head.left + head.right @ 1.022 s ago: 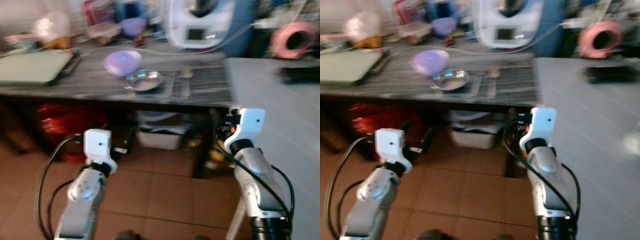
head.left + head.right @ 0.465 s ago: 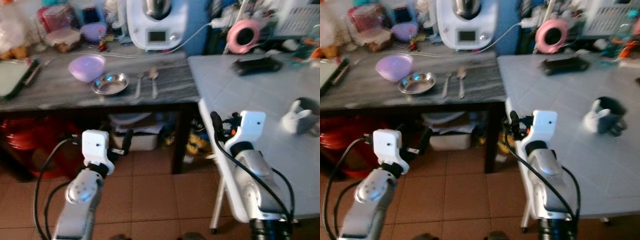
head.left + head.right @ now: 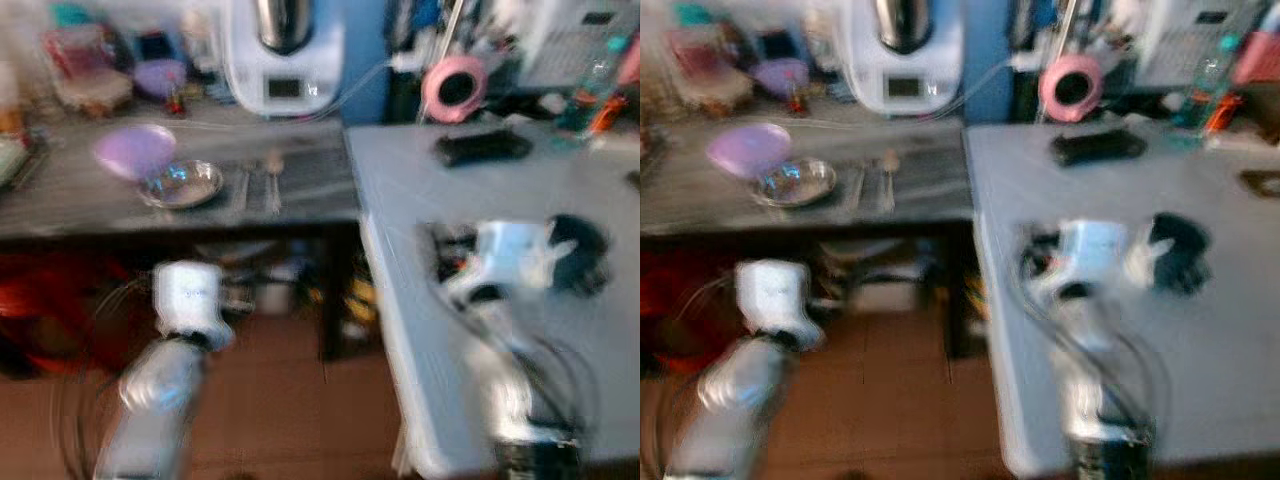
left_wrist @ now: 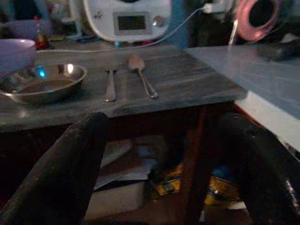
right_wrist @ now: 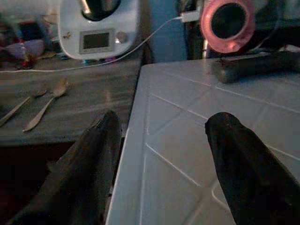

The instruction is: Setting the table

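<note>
On the grey wooden table [image 3: 60,200] a purple bowl [image 3: 135,150] leans on a shiny metal dish [image 3: 182,183]. A fork [image 4: 110,84] and a spoon [image 4: 140,77] lie side by side just right of the dish. A dark mug [image 3: 575,250] stands on the white table [image 3: 480,190] to the right. My left gripper [image 4: 166,119] is open and empty, held below the grey table's front edge and facing the cutlery. My right gripper [image 5: 165,116] is open and empty, above the white table near its left edge. Both head views are blurred.
A white kitchen appliance [image 3: 282,55] with its cable stands at the back of the grey table. A pink tape roll [image 3: 455,85] and a flat black object [image 3: 482,147] sit at the far side of the white table. Boxes and red items [image 3: 40,300] are stored under the grey table.
The camera has kept swinging right, so the white table and mug now take up more of the view, and the picture has blurred. Both arms have swung along with the camera.
</note>
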Available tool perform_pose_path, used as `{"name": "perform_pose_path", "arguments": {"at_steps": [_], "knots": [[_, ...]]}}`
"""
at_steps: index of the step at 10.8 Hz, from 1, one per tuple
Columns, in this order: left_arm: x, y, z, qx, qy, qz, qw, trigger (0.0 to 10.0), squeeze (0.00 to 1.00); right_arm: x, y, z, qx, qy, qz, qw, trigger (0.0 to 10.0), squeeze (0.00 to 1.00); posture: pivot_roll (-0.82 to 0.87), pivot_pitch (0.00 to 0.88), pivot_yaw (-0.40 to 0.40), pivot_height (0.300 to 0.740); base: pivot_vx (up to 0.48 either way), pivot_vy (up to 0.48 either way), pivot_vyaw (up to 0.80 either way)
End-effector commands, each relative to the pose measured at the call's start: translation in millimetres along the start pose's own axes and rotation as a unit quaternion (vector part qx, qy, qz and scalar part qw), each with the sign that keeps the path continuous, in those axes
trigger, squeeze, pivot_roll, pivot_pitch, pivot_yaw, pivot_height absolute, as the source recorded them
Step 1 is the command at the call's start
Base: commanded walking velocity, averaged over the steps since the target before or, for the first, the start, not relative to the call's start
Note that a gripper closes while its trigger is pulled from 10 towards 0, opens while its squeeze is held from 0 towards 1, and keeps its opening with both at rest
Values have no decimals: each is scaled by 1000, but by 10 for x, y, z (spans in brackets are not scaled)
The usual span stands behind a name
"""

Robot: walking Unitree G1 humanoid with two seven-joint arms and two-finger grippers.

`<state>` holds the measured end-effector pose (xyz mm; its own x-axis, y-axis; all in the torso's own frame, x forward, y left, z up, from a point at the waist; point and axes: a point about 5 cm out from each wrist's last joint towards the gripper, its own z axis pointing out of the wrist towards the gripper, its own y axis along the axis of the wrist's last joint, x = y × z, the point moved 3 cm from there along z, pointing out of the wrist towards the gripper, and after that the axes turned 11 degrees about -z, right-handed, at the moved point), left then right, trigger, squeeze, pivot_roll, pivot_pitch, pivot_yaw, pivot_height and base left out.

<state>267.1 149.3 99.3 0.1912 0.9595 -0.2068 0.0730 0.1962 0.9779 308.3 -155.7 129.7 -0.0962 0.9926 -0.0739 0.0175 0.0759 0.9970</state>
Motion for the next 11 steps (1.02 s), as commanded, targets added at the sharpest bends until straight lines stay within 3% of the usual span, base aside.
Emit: {"name": "perform_pose_path", "arguments": {"at_steps": [1, 5, 7, 11], "knots": [[-74, 42, 33, -10, -9, -7, 1000, 10000, 0, -104, 13, -14, 1, -13, -5, 1000, 10000, 0, -55, 2, 30, 740, 0, 0, 0], [138, 17, 51, -1, 60, 6, 998, 10000, 0, -100, -8, -19, 7, -15, -6, 1000, 10000, 0, -51, 3, 31, 740, 0, 0, 0], [126, 16, 38, 1, 53, 6, 999, 10000, 0, -93, -18, -21, 9, -15, -3, 1000, 10000, 0, -45, 2, 33, 740, 0, 0, 0], [117, 18, 31, 3, 52, 6, 999, 10000, 0, -84, -31, -34, 10, -16, 2, 1000, 10000, 0, -45, 6, 38, 740, -316, 0, 0]]}}
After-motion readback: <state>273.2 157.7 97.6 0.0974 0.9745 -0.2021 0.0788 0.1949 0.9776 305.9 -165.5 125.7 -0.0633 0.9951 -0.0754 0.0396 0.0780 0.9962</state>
